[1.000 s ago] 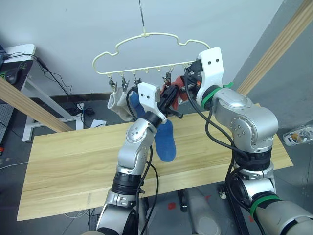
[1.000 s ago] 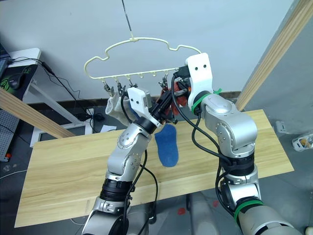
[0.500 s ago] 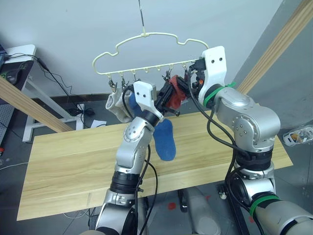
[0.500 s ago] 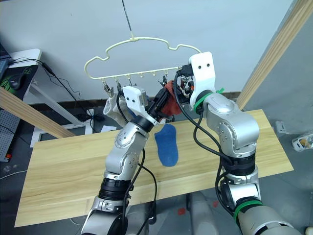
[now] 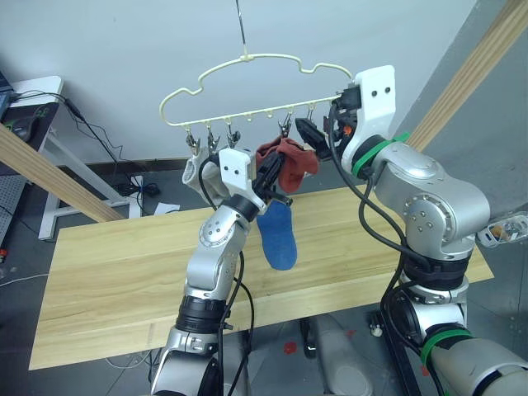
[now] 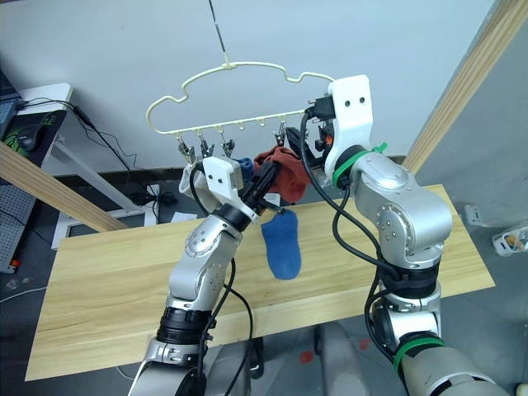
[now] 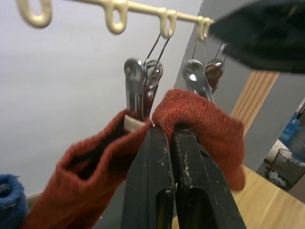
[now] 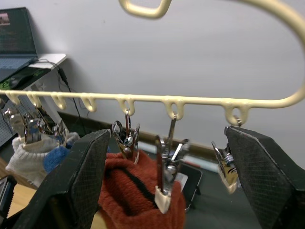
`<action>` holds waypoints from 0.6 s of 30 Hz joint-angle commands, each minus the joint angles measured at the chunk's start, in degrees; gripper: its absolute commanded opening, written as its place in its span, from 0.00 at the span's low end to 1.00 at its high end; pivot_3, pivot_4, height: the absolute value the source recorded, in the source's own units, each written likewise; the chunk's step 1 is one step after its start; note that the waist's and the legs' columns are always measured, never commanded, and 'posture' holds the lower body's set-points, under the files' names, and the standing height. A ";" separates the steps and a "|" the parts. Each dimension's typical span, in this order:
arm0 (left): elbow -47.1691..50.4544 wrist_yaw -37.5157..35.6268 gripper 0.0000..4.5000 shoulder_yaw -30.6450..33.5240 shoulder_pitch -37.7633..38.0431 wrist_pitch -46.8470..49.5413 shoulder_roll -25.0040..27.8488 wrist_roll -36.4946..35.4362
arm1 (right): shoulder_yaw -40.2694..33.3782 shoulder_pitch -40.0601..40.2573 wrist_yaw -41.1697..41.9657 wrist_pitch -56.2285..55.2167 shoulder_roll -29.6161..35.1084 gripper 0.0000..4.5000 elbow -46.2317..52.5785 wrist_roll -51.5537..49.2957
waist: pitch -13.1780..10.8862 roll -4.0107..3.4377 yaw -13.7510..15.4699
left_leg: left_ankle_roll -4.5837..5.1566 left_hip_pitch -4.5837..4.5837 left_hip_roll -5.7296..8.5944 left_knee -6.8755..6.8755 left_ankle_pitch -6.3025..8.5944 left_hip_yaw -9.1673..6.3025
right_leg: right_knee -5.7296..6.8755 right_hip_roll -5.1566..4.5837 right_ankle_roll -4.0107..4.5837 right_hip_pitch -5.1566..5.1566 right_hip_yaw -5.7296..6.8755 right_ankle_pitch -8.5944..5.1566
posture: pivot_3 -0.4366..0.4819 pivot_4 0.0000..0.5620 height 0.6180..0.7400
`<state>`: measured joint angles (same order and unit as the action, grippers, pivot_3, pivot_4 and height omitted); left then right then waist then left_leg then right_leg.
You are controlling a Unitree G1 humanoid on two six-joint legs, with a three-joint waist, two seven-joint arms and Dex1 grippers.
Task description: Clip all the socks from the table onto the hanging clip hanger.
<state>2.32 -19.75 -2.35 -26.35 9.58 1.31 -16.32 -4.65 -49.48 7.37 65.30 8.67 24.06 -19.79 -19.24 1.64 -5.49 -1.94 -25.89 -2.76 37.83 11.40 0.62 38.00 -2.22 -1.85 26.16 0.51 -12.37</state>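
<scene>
- Under the lower bar of the clip hanger (image 5: 247, 91), I see a rust-red sock (image 5: 287, 159) bunched up against the silver clips (image 7: 143, 81); my left gripper (image 7: 172, 138) has its two black fingers pressed together on the sock's cuff fold, right beside a clip's pale tip.
- From the left wrist view I cannot tell whether that clip has actually bitten the fabric; the cuff edge touches it.
- My right gripper (image 8: 167, 183) sits just in front of the hanger's right end with its fingers (image 8: 76, 176) spread wide apart, holding nothing; the red sock and two clips hang in the gap between them.
- At the hanger's left end a light grey sock (image 5: 195, 172) hangs from the clips, with a bit of blue fabric (image 8: 56, 155) next to it.
- A blue sock (image 5: 276, 238) shows below the red one, sole towards me, on the middle of the table (image 5: 107, 272); it lies on the wood.
- Room around the work: the hanger's right curve ends near my right wrist, so that side is tight, while the middle loops of the bar have no clips.
- Both long edges of the table are in view, and a round wooden pole (image 5: 466, 78) slants past on the right, well apart from the hanger.
</scene>
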 commanded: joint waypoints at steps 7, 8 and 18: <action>0.17 -0.95 0.00 -1.67 2.01 -0.39 0.11 0.70 | -0.64 1.31 2.16 -2.72 2.01 0.90 5.54 -2.38 | 0.00 0.00 -0.03 | 0.00 0.00 0.00 0.00 0.00 0.00 | -0.02 0.00 -0.02 -0.01 0.00 0.00 | 0.24 0.54 1.00; 0.12 -1.06 0.00 -1.90 2.17 -0.07 0.07 0.70 | -0.47 1.78 2.32 -2.69 2.40 0.90 5.92 -2.49 | 0.00 0.00 -0.03 | 0.00 -0.01 0.00 0.00 0.00 0.01 | -0.02 0.00 -0.02 -0.01 -0.02 0.00 | 0.24 0.54 1.00; 0.70 -2.42 0.22 -2.32 3.23 0.66 0.35 0.03 | 0.20 3.37 2.78 -3.13 3.95 0.91 6.78 -2.49 | 0.00 0.00 -0.11 | 0.00 0.00 0.00 0.01 0.00 0.01 | -0.01 0.00 -0.03 0.00 -0.02 -0.01 | 0.25 0.54 1.00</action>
<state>1.53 -20.92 -4.23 -23.62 10.69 1.54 -15.72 -4.39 -45.96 9.84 63.69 12.40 27.88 -21.58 -19.24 1.64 -5.60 -1.94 -25.89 -2.76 37.83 11.40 0.63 37.99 -2.22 -1.88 26.15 0.49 -12.38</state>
